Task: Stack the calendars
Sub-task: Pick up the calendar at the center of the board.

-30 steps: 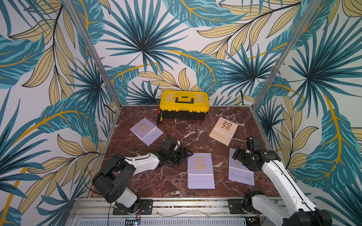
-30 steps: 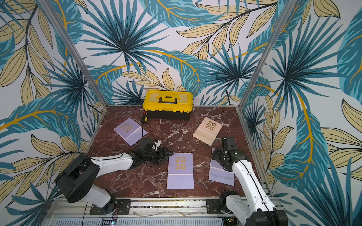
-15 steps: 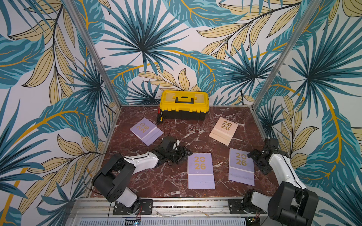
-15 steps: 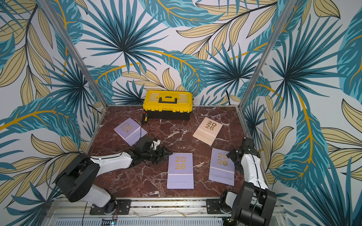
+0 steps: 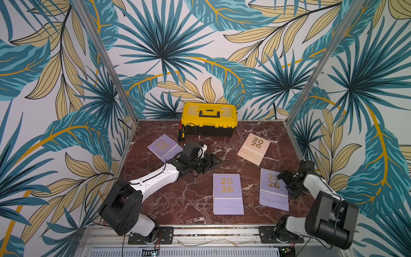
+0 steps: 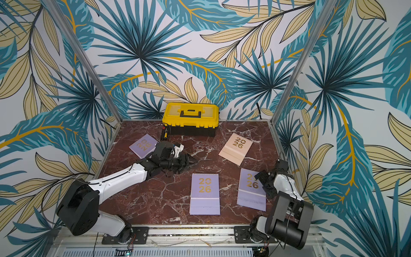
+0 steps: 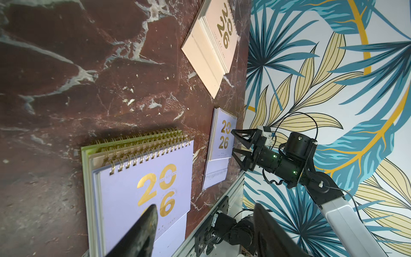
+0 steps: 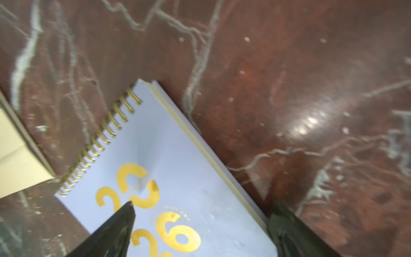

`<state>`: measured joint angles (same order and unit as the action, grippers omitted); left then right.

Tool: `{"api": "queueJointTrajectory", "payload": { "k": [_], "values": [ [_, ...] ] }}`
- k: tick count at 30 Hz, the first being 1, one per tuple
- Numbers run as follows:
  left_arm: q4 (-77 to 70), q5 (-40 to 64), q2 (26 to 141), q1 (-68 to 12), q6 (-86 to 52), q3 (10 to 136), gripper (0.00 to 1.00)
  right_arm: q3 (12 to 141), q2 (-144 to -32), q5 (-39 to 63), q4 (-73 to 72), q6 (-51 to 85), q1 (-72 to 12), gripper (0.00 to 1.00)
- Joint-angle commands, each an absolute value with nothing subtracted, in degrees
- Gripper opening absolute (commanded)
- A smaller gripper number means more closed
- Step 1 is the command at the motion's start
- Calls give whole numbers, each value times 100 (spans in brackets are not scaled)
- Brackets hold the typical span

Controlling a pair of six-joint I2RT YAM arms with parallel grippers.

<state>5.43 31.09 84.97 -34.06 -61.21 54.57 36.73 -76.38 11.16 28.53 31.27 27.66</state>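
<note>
Four calendars show in both top views, all lying flat. A lilac calendar lies far left and a peach one far right. In the front middle a lilac calendar tops a stack, with peach and green edges under it. My left gripper hovers behind this stack, open and empty. Another lilac calendar lies front right. My right gripper is open at its right edge, one finger over the cover, the other past the edge.
A yellow-and-black toolbox stands against the back wall, with a small dark tool at its left front corner. Patterned walls and metal posts enclose the marble table. The right wall is close behind my right arm.
My right gripper moved toward the right wall and came down to the front-right lilac calendar's right edge. The left arm has risen.
</note>
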Motion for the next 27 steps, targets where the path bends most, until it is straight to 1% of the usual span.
{"api": "queueJointTrajectory", "payload": {
  "k": [1,4,6,12,15,20,23,27],
  "values": [
    [835,3094,8668,-3430,-5925,5743,68,3310,-7928,2118,2533,3220,2751,95],
    [848,3088,9004,-3576,-5898,6056,69,3305,-7886,2568,2553,3205,2751,95],
    [845,3094,9303,-3708,-5880,6335,68,3305,-7788,2663,2642,3200,2751,95],
    [846,3190,10332,-4087,-5896,7418,68,3305,-7421,2367,2966,3178,2751,95],
    [844,3038,10731,-4256,-5972,7831,68,3270,-7506,2227,3023,3134,2760,95],
    [844,2813,11457,-4530,-6064,8586,68,3071,-7548,2267,2789,3226,2782,95],
    [846,2817,11972,-4683,-6168,9157,65,2988,-7440,2255,2739,3270,2775,95],
    [1077,2772,12632,-4861,-6337,9834,58,3052,-7496,2324,2758,3214,2820,95]
  ]
}}
